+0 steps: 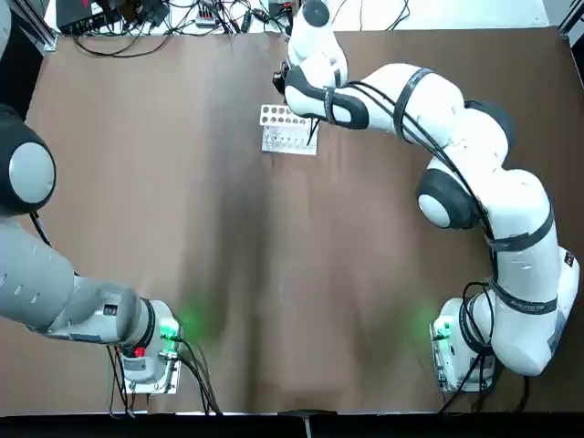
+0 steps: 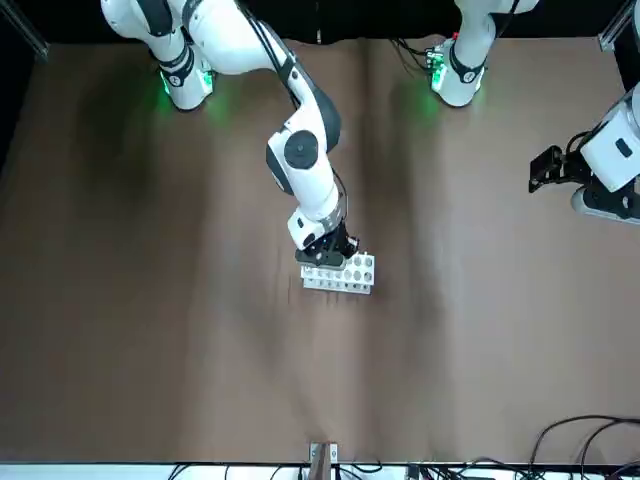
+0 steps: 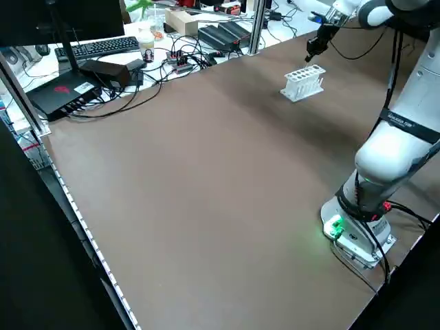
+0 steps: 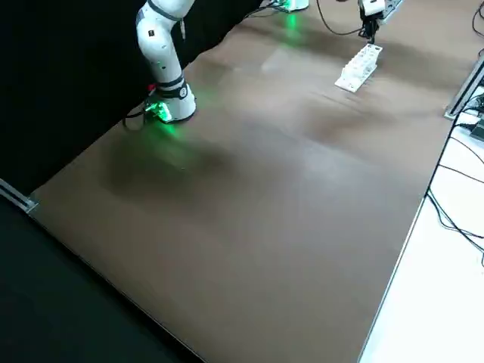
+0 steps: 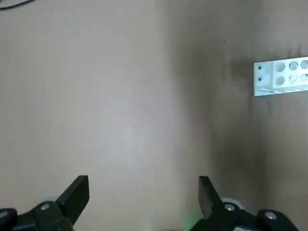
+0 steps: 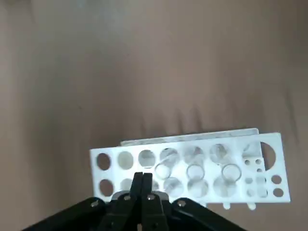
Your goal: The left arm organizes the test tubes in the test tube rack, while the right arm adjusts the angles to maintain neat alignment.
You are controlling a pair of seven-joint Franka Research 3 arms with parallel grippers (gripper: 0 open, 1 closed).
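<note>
The white test tube rack [image 1: 288, 129] stands at the far middle of the brown table [image 1: 274, 274], also seen in the front view [image 2: 340, 273]. Several clear test tubes [image 6: 194, 171] stand in its holes toward one end; the holes at the other end look empty. The right arm's gripper [image 6: 144, 186] is shut, fingers pressed together with nothing seen between them, its tips just above the rack's [image 6: 187, 163] near row. The front view shows that gripper [image 2: 335, 250] at the rack's edge. The left arm's gripper [image 5: 143, 192] is open, held high at the robot's left [image 2: 553, 170], far from the rack [image 5: 281, 77].
Cables, a keyboard and boxes lie beyond the table's far edge [image 3: 137, 55]. Both arm bases with green lights sit at the near edge [image 1: 151, 351] [image 1: 456, 347]. The right arm's links arc over the table's right half.
</note>
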